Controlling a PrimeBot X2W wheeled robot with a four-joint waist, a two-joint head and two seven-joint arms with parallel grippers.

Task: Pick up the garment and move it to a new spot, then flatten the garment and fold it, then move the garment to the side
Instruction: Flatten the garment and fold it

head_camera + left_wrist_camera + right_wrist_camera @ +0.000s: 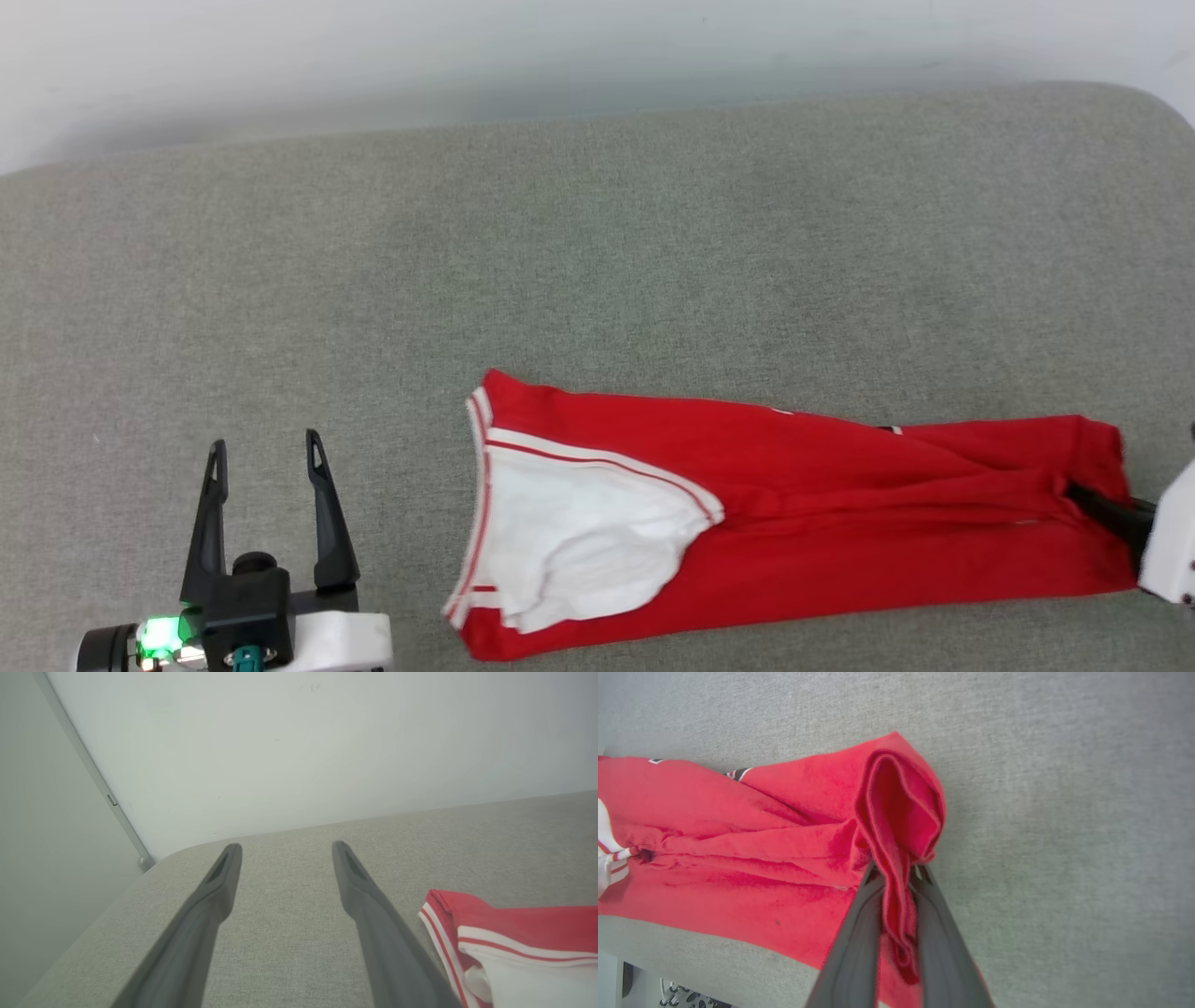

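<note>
On the grey cushion point(597, 261), toward its near edge and right of its middle, the shirt point(840, 504) lies stretched sideways in a long, narrow, creased bundle, plain red cloth up. Its white sleeve point(579, 532) with red-striped trim is at the end nearer the cushion's middle. The red hem end reaches toward the cushion's right side. At that end the right gripper point(899, 871) comes in from the cushion's right, its two dark fingers drawn close together and pinching a raised fold of the red cloth. Over the cushion's near left part the left gripper point(265, 443) holds nothing, fingers spread wide, well apart from the sleeve end.
</note>
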